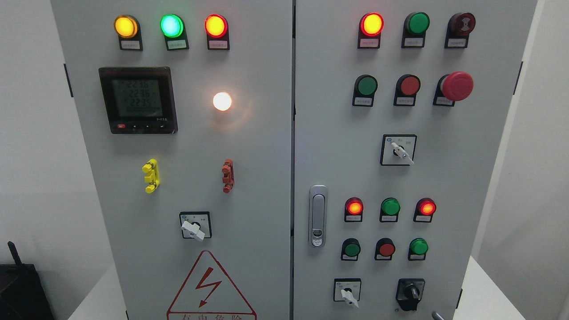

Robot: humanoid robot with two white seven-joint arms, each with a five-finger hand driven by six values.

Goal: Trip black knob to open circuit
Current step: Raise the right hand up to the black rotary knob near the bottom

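The black knob (pixel 410 293) sits lowest and nearest on the right door of the grey cabinet (pixel 266 186), at its bottom right corner, just right of a white-handled selector switch (pixel 347 293) and below a row of three small buttons. Only the tip of one robot hand appears, at the bottom edge, so whether each is released or clenched cannot be told. Higher on that door a red mushroom button (pixel 457 86) stands out, while the left door carries a digital meter (pixel 138 100), a glowing white lamp (pixel 222 101) and a red warning triangle (pixel 210 289).

walls (pixel 31 133): plain white | white platform (pixel 489 293) below | black box (pixel 20 291) (lower left corner)
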